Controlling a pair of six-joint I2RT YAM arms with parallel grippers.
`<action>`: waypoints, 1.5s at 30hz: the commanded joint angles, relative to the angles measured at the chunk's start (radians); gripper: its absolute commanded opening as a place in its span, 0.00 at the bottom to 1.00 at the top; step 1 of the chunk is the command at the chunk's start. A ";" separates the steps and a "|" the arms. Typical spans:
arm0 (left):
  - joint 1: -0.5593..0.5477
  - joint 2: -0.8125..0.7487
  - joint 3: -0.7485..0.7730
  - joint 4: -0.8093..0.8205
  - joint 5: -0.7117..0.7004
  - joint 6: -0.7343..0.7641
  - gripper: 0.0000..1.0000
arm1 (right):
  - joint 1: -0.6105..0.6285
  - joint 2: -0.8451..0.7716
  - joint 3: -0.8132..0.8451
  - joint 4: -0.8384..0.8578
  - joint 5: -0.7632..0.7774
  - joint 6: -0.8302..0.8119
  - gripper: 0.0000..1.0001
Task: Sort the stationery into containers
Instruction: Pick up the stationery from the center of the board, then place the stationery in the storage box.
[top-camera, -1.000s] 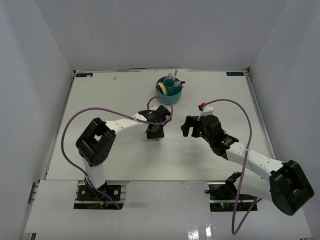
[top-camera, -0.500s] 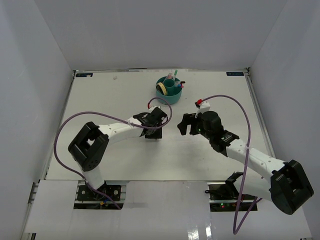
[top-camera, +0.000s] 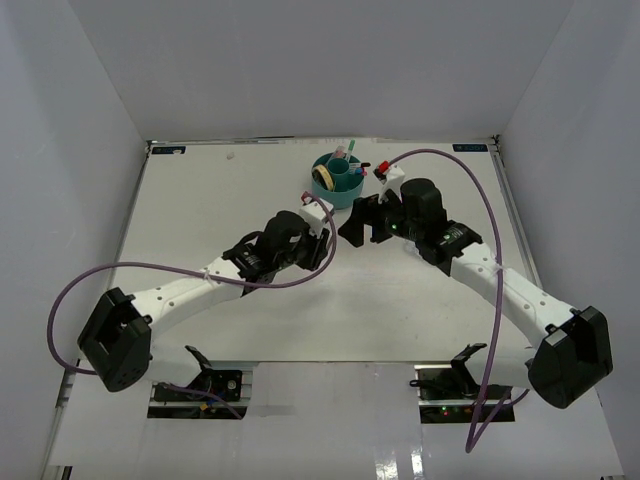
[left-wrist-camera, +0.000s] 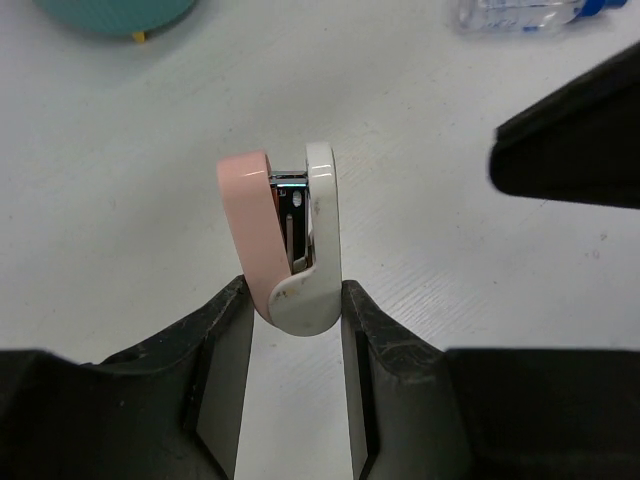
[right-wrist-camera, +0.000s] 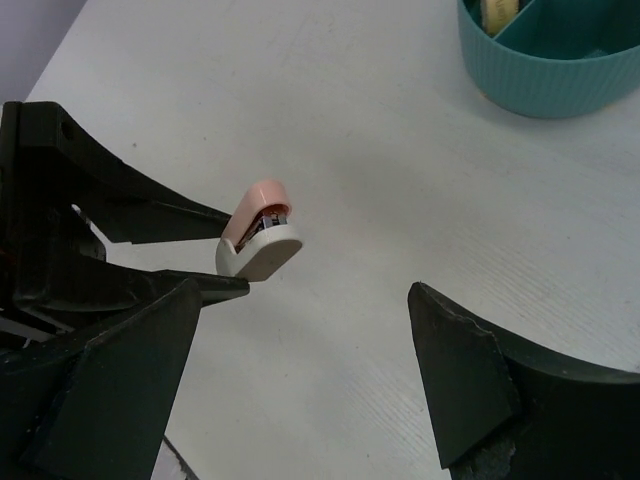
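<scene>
My left gripper (left-wrist-camera: 293, 300) is shut on the rounded end of a small pink-and-white stapler (left-wrist-camera: 290, 230), which points away from the wrist over the white table. In the right wrist view the same stapler (right-wrist-camera: 258, 240) sits between the left fingers (right-wrist-camera: 150, 215). My right gripper (right-wrist-camera: 305, 300) stands wide open just right of it, holding nothing. The teal organizer (top-camera: 338, 180) is a short way beyond both grippers (top-camera: 320, 240) (top-camera: 360, 225), with pens and a roll of yellowish tape (top-camera: 323, 178) in its compartments. A clear blue-capped bottle (left-wrist-camera: 525, 12) lies on the table.
One black finger of the right gripper (left-wrist-camera: 580, 140) reaches into the left wrist view at right. The organizer's ribbed wall (right-wrist-camera: 550, 60) fills the top right of the right wrist view. White walls close the table on three sides.
The left arm has risen, lifting the stapler higher above the table. The right arm has swung up and left, closing in beside the left gripper. Neither gripper's opening has changed.
</scene>
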 joint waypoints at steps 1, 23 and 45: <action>-0.004 -0.072 -0.035 0.123 0.077 0.141 0.26 | -0.013 0.038 0.065 -0.053 -0.180 -0.027 0.90; -0.003 -0.127 -0.101 0.252 0.263 0.254 0.29 | -0.016 0.164 0.138 -0.066 -0.318 -0.015 0.92; -0.003 -0.104 -0.109 0.249 0.264 0.261 0.29 | -0.019 0.126 0.124 -0.067 -0.275 -0.017 0.45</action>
